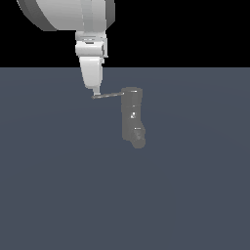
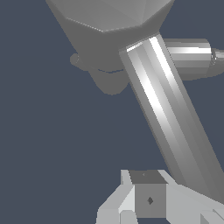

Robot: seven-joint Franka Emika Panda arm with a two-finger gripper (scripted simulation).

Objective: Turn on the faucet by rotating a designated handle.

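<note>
In the exterior view the robot arm (image 1: 73, 14) is cut off by the picture's upper edge, and the gripper (image 1: 95, 93) shows as a single white tip at the free end of the handle (image 1: 107, 95), so the jaws' spacing cannot be told. In the wrist view the handle (image 2: 170, 113) runs out past the picture's edge beside the gripper (image 2: 148, 199), itself cropped to blocky white parts. The faucet (image 2: 105, 30) there is cut off too.

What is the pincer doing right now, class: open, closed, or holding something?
Pincer: fingers together at the free end of the handle of the faucet; whether it grips the handle or only touches it cannot be told.
</note>
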